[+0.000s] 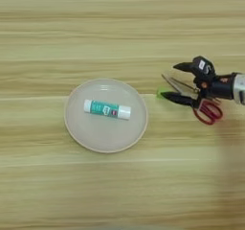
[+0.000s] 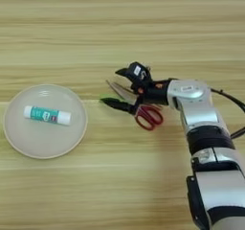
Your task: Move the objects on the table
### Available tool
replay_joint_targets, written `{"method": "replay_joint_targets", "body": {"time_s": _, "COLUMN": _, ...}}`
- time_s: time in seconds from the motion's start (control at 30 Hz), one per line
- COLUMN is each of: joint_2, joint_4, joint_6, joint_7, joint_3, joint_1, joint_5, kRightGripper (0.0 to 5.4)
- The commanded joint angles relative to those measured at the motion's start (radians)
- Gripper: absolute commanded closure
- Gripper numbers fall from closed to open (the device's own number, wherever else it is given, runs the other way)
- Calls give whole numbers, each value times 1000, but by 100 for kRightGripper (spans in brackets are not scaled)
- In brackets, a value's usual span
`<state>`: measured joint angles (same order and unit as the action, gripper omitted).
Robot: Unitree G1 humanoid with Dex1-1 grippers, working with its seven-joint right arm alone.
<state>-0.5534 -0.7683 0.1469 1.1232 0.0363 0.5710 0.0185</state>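
Observation:
A teal-and-white glue stick [image 1: 106, 109] lies on its side in the round beige plate [image 1: 76, 128] left of centre on the table [image 1: 119, 186]. To the plate's right my right gripper [image 1: 169, 81] stands open, its two black fingers spread wide and pointing left. Between and under the fingers lies a pair of scissors [image 2: 148, 116] with red handles, their metal blades [image 1: 177, 84] pointing left. A small bit of bright green block [image 1: 160, 93] shows at the tip of the lower finger [image 1: 174, 98]; the rest of it is hidden.
My silver forearm [image 2: 191, 97] comes in from the lower right and covers that corner of the table in the right eye view. Bare wood stretches across the far side and along the near edge.

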Motion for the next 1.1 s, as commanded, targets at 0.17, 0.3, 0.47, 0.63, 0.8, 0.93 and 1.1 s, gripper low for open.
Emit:
{"method": "replay_joint_targets", "body": {"time_s": 0.17, "joint_2": -37, "joint_4": -51, "joint_6": 46, "joint_7": -27, "joint_3": -2, "joint_1": 105, "joint_5": -21, "kRightGripper": 4}}
{"method": "replay_joint_targets", "body": {"time_s": 0.3, "joint_2": -29, "joint_4": -91, "joint_6": 54, "joint_7": -24, "joint_3": 9, "joint_1": 109, "joint_5": -36, "kRightGripper": 4}}
{"method": "replay_joint_targets", "body": {"time_s": 0.47, "joint_2": -17, "joint_4": -138, "joint_6": 69, "joint_7": -23, "joint_3": 23, "joint_1": 114, "joint_5": -52, "kRightGripper": 4}}
{"method": "replay_joint_targets", "body": {"time_s": 0.63, "joint_2": -6, "joint_4": -171, "joint_6": 81, "joint_7": -25, "joint_3": 38, "joint_1": 116, "joint_5": -67, "kRightGripper": 4}}
{"method": "replay_joint_targets", "body": {"time_s": 0.8, "joint_2": 2, "joint_4": -198, "joint_6": 94, "joint_7": -29, "joint_3": 47, "joint_1": 120, "joint_5": -78, "kRightGripper": 34}}
{"method": "replay_joint_targets", "body": {"time_s": 0.93, "joint_2": 4, "joint_4": -215, "joint_6": 100, "joint_7": -27, "joint_3": 50, "joint_1": 122, "joint_5": -81, "kRightGripper": 80}}
{"method": "replay_joint_targets", "body": {"time_s": 1.1, "joint_2": 11, "joint_4": -249, "joint_6": 100, "joint_7": -23, "joint_3": 55, "joint_1": 124, "joint_5": -85, "kRightGripper": 128}}
